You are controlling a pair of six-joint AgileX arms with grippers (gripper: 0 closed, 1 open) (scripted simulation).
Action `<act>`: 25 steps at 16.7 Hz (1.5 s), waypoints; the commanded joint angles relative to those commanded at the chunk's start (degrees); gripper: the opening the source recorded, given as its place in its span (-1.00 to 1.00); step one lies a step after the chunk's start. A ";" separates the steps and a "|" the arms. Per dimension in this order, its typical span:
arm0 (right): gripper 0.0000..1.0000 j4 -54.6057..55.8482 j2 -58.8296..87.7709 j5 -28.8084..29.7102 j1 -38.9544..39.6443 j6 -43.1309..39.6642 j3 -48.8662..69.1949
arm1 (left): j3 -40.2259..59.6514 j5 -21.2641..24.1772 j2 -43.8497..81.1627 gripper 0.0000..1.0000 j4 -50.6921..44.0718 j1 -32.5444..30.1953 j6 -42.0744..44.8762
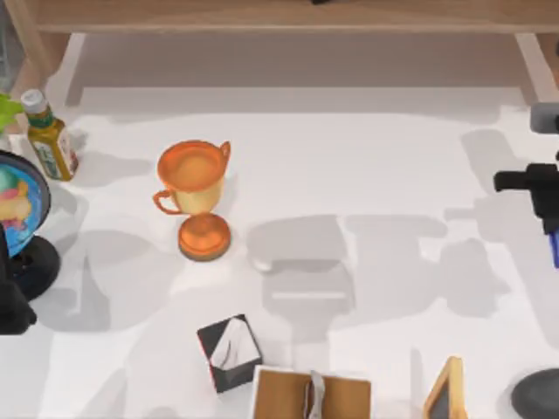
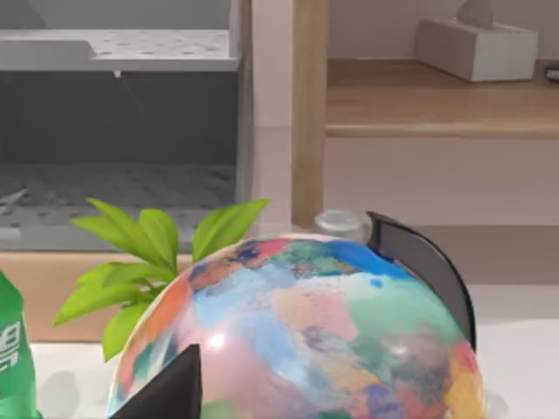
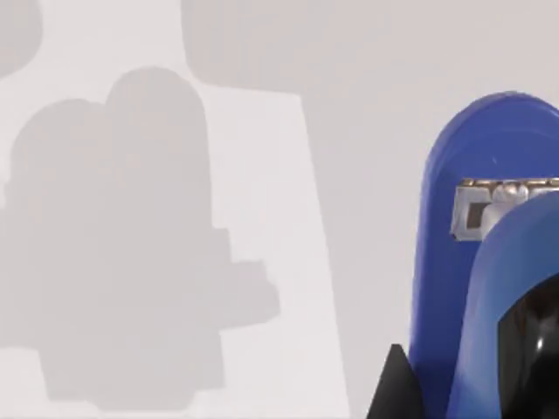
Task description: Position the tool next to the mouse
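Over at the right edge of the table, the right gripper (image 1: 548,229) hangs above the white tabletop (image 1: 367,175) with the small blue oblong stapler (image 1: 555,249) pinched in its fingers; from above only a sliver of blue shows just below the black gripper body. The right wrist view looks straight down past the stapler (image 3: 454,288), whose rounded blue nose and metal staple slot stand clear of the bare white surface (image 3: 332,105) underneath, with a black fingertip (image 3: 389,393) touching its side. Below the gripper, near the table's lower right corner, lies the smooth dark grey domed mouse (image 1: 537,394), only partly seen and apart from the stapler. Well away from the right gripper, toward the table's left half, stand the shiny orange two-handled trophy cup (image 1: 196,199) and, nearer the front edge, the black-and-white box (image 1: 230,352). The left gripper (image 1: 10,301) sits parked at the far left beside the multicoloured globe (image 1: 19,196); whether its fingers are spread I cannot tell. Its wrist view has the globe (image 2: 306,340) close up, with green leaves (image 2: 148,244) just behind it.
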 joint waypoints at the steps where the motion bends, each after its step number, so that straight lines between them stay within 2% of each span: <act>1: -1.00 0.31 0.23 0.06 -0.03 0.08 -0.30 | 0.00 0.00 0.00 1.00 0.00 0.00 0.00; 12: -1.00 7.39 6.29 -1.16 1.54 -1.55 -2.66 | 0.00 0.00 0.00 1.00 0.00 0.00 0.00; 19: -1.00 7.93 7.62 -1.39 1.51 -1.57 -3.81 | 0.00 0.00 0.00 1.00 0.00 0.00 0.00; 25: -0.10 7.93 7.62 -1.39 1.51 -1.57 -3.81 | 0.00 0.00 0.00 1.00 0.00 0.00 0.00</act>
